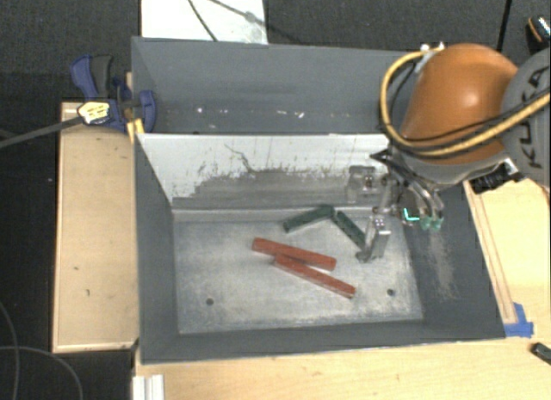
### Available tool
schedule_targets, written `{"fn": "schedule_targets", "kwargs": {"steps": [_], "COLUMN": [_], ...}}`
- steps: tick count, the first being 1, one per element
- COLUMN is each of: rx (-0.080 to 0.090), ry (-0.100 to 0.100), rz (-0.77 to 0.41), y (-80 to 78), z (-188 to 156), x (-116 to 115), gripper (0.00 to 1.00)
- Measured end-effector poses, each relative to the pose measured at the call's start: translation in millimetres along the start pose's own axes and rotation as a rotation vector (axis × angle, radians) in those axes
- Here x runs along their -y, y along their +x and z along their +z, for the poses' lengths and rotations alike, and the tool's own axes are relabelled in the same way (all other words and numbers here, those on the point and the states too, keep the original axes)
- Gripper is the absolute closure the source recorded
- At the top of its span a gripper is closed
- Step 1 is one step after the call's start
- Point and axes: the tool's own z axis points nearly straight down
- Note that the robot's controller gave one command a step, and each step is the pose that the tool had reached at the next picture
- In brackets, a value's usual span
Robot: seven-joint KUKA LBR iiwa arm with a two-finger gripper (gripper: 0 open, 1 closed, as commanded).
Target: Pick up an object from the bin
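Your gripper (374, 249) hangs low in the grey metal bin (224, 299), just beside the right end of a flat dark green stick (349, 225). You cannot tell whether it is apart or together. Seen from above, a second green stick (307, 217) lies left of it. Two long reddish-brown strips (294, 254) lie lower left, touching each other.
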Motion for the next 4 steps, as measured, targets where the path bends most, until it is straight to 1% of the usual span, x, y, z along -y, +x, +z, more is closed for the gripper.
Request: {"fn": "schedule_targets", "kwargs": {"steps": [1, 2, 3, 4], "rx": [-0.001, 0.002, 0.004, 0.015], "ry": [-0.001, -0.001, -0.001, 0.000], "rz": [0.000, 0.139, 0.139, -0.048], "y": [6.9, 7.3, 6.8, -0.5], "z": [146.1, 162.5, 161.4, 7.0], "x": [-30.0, -25.7, -25.8, -30.0], "gripper": [0.00, 0.00, 1.00, 1.00]}}
